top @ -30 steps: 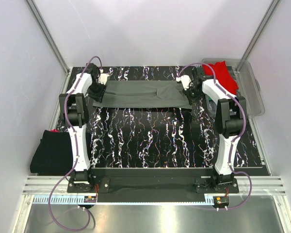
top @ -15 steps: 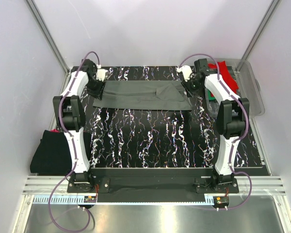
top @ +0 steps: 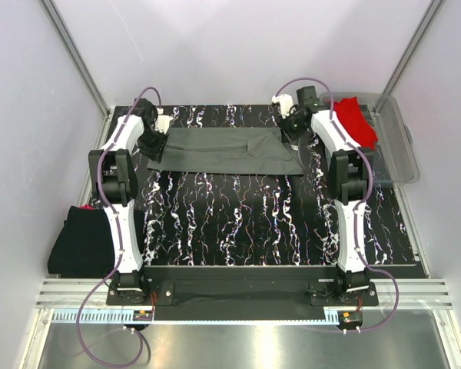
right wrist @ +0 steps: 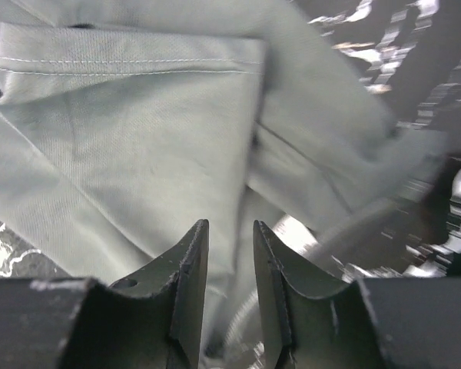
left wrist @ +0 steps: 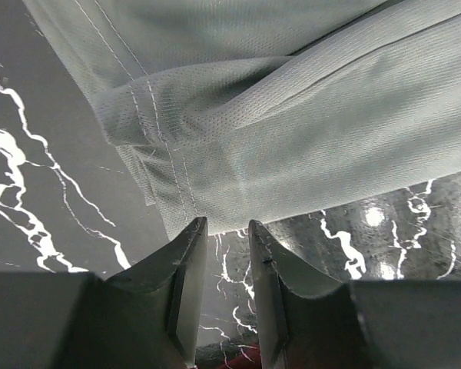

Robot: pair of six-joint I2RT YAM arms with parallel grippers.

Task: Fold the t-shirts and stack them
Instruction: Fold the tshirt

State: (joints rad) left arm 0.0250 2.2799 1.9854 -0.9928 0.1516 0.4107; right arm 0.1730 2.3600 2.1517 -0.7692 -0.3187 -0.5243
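A dark grey t-shirt [top: 227, 150] lies folded into a long band across the far part of the table. My left gripper [top: 152, 143] hovers at its left end; in the left wrist view the gripper [left wrist: 227, 227] is open and empty, just off the shirt's hemmed edge [left wrist: 292, 138]. My right gripper [top: 290, 132] is at the shirt's right end; in the right wrist view the gripper [right wrist: 230, 227] is open and empty above the folded sleeve [right wrist: 138, 146]. A red t-shirt [top: 353, 121] lies in the tub. A black t-shirt [top: 81, 240] lies at the left.
A clear plastic tub [top: 399, 142] stands at the far right beside the right arm. The black marbled table [top: 238, 223] has a metal frame rail [top: 246, 294] along its near edge. White walls close in the back and both sides.
My right gripper has lifted and swung back toward the far edge, off the shirt's right end. My left gripper has shifted only slightly. The grey shirt stays flat.
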